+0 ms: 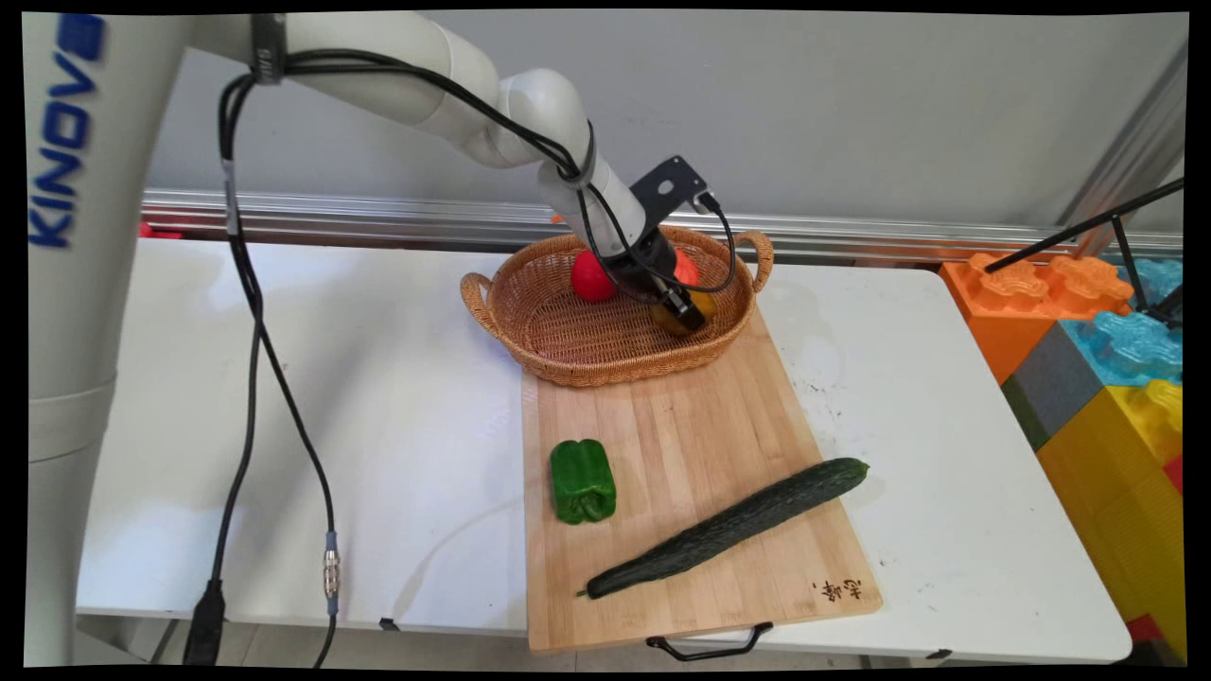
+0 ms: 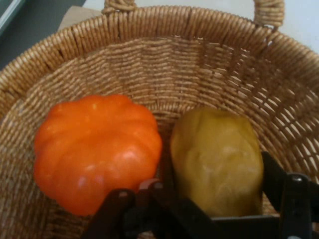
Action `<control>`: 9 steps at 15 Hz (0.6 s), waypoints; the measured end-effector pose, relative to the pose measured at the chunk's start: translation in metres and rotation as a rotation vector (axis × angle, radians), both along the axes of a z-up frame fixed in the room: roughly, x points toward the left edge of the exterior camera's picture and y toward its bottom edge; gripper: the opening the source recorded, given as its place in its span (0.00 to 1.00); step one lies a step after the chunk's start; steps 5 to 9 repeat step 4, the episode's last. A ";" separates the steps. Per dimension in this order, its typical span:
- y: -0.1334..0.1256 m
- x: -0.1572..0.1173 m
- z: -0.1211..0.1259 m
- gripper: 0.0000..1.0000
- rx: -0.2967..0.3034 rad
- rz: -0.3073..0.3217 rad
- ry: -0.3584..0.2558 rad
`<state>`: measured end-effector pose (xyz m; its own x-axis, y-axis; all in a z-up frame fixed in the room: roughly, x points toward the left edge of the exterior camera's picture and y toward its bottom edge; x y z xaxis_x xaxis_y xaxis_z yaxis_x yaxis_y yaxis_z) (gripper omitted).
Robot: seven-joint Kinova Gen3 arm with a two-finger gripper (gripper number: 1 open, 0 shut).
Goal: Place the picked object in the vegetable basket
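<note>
The hand (image 1: 683, 312) is lowered into the basket (image 1: 530, 322) at the far end of the board (image 1: 700, 454), which lies on the desk (image 1: 378, 397). In the hand view its fingers are seen spread round a yellow pepper (image 2: 218, 162), one on each flank; whether the pads already press on it cannot be told. The yellow pepper lies on the basket floor, just beside an orange pepper (image 2: 94, 149), the two touching or nearly so. A tomato (image 1: 591, 277) is seen in the main view further left in the basket. On the board a green pepper (image 1: 582, 480) and a cucumber (image 1: 728, 528) are laid, well apart from the hand. The yellow pepper is judged light, hollow and smooth-skinned, so it may slip or dent under hard pressure; a hold across its broad middle is judged safest.
</note>
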<state>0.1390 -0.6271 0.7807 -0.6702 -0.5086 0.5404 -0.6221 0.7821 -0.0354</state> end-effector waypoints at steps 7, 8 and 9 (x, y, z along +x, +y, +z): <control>-0.003 -0.008 0.004 1.00 -0.013 -0.014 0.021; -0.003 -0.008 0.004 1.00 -0.013 -0.014 0.021; -0.003 -0.008 0.004 1.00 -0.013 -0.014 0.021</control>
